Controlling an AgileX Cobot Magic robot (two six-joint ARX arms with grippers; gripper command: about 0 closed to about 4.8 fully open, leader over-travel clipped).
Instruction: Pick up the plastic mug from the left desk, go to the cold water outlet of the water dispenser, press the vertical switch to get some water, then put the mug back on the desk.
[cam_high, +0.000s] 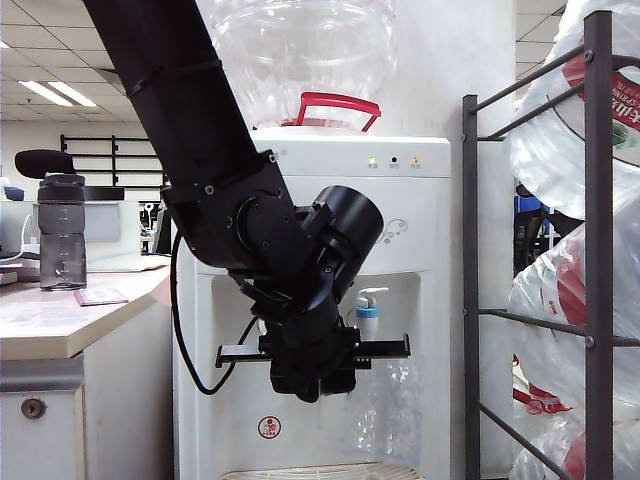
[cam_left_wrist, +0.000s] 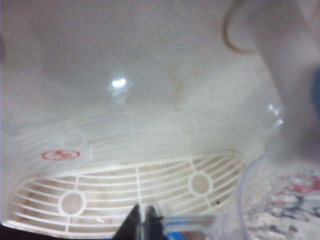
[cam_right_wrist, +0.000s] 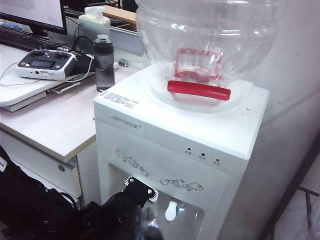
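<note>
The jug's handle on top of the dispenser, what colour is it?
Red. The handle shows best in the right wrist view.

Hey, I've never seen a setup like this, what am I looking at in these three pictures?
This is a two-armed robot. Picture one is from a fixed camera: its black left arm reaches into the water dispenser. The others come from wrist cameras. The left gripper is shut on the plastic mug, below the blue-banded cold water outlet. The right wrist camera looks down on the dispenser; the right gripper shows blurred at the bottom edge of that picture. On the left desk stands a bottle with a black lid.
</note>
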